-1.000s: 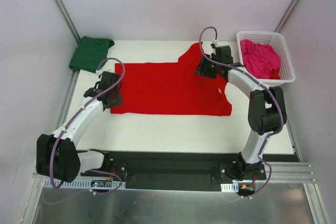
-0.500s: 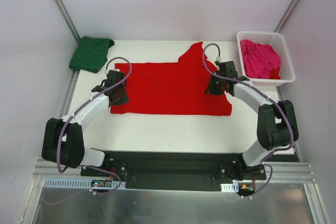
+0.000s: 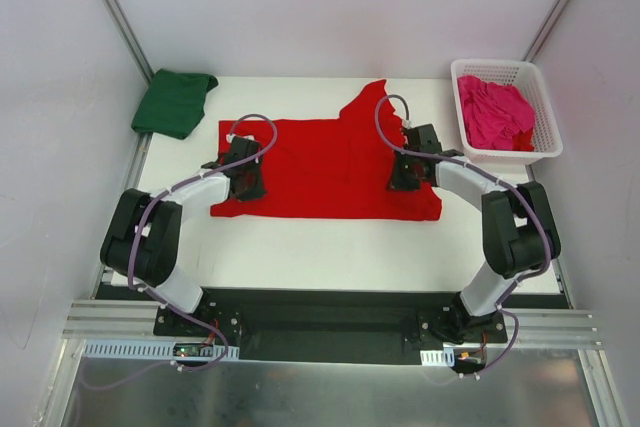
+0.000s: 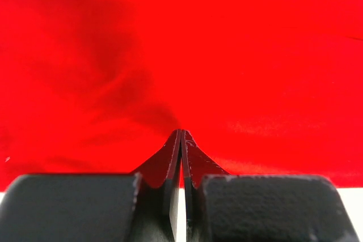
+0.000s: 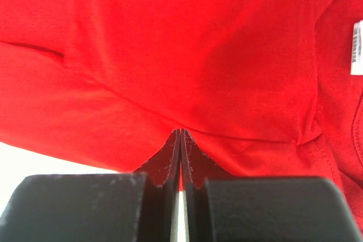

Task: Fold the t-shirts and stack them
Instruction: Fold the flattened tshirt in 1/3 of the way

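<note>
Tightly clenched, the left gripper (image 4: pixel 180 135) was empty, its tips over the bright red cotton t-shirt (image 3: pixel 330 162) near its left end. The right gripper (image 5: pixel 180 134), equally closed, was also empty, its tips over the same cloth near its right end. That shirt lay spread across the white table (image 3: pixel 330 247). A folded dark green t-shirt (image 3: pixel 172 102) sat at the far left corner, and a crumpled magenta pink t-shirt (image 3: pixel 495 112) lay in the white plastic lattice basket (image 3: pixel 549 122) at far right.

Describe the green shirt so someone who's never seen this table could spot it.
Start at the white table and look to its far left corner. The green t-shirt lies there, bundled. It alone is dark green; the red t-shirt is spread mid-table, the pink t-shirt sits in the basket.
</note>
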Action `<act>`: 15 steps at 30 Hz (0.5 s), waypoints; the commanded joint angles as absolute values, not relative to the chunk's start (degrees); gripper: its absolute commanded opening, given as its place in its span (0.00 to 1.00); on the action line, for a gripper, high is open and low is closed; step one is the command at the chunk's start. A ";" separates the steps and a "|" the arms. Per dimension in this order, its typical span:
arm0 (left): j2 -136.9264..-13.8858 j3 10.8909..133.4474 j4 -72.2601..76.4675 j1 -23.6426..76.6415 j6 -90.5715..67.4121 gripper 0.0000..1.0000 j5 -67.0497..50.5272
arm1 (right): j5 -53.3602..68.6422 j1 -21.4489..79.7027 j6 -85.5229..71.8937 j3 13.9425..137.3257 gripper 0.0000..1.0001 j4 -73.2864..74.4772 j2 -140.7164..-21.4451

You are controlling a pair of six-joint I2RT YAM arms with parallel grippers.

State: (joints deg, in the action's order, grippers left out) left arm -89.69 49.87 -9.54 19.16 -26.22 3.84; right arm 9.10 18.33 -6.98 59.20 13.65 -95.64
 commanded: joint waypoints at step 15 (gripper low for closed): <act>-87.72 44.74 -8.61 19.60 -29.53 0.00 0.09 | 4.22 21.27 -10.72 51.24 0.02 17.58 -95.01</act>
